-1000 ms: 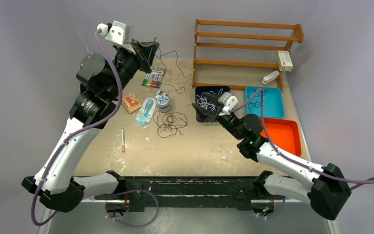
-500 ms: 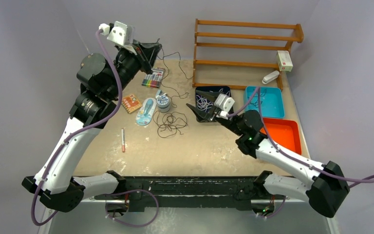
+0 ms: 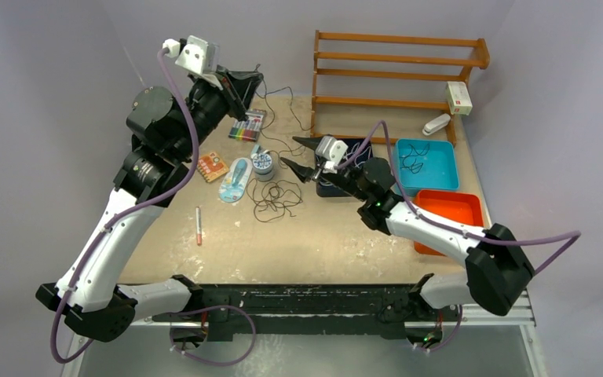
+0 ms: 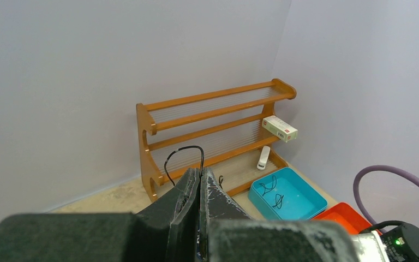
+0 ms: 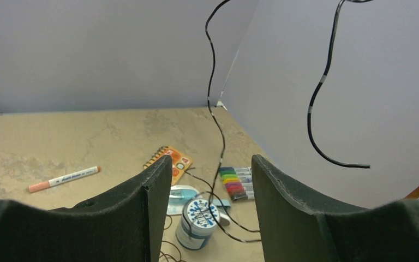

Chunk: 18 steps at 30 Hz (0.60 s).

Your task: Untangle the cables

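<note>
A dark cable (image 4: pixel 185 148) is pinched in the fully closed left claw (image 4: pixel 200 176), which is held high above the counter (image 3: pixel 322 243). The strand hangs down ahead of the right claw (image 5: pixel 210 180), which is spread with nothing held. A loose tangle (image 3: pixel 276 196) lies far below it, beside a small blue-and-white container (image 5: pixel 198 221).

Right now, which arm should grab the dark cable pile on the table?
Right. The right end effector is open, high above the dark cable pile; the left end effector is shut on a dark strand, raised high at the far left.
</note>
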Each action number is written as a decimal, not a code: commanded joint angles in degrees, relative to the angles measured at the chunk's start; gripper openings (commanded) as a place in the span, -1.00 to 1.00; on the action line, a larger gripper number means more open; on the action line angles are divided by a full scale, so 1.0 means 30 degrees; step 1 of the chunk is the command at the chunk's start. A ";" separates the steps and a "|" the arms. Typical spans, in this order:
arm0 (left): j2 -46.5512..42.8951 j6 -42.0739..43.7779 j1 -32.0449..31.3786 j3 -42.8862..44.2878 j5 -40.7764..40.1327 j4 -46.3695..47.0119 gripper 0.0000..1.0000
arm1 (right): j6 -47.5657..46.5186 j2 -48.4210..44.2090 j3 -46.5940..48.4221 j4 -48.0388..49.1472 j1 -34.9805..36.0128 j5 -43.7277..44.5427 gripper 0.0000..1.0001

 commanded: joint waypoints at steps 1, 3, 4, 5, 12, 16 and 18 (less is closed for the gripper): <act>-0.0186 -0.0241 -0.0033 -0.0123 0.0282 0.0955 -1.00 | 0.0597 0.0504 0.1249 0.1422 0.0066 0.0185 0.13; -0.0196 -0.0279 -0.0039 -0.0165 0.0336 0.1019 -1.00 | 0.0578 0.0867 0.1613 0.0897 0.0066 0.0553 0.09; -0.0171 -0.0279 -0.0035 -0.0170 0.0343 0.1023 -1.00 | 0.0567 0.1016 0.1811 0.0566 0.0066 0.0751 0.05; -0.0212 -0.0279 -0.0038 -0.0163 0.0344 0.1023 -1.00 | 0.0570 0.1134 0.1960 0.0287 0.0066 0.0966 0.02; -0.0404 -0.0307 -0.0024 -0.0247 0.0316 0.1052 -1.00 | 0.0457 0.1332 0.2231 -0.0393 0.0066 0.2434 -0.16; -0.0401 -0.0323 -0.0037 -0.0337 0.0271 0.1096 -1.00 | 0.0487 0.1235 0.2290 -0.0697 0.0058 0.2578 -0.44; -0.0429 -0.0341 -0.0017 -0.0368 0.0249 0.1130 -1.00 | 0.0496 0.1205 0.2319 -0.0903 0.0065 0.2711 -0.52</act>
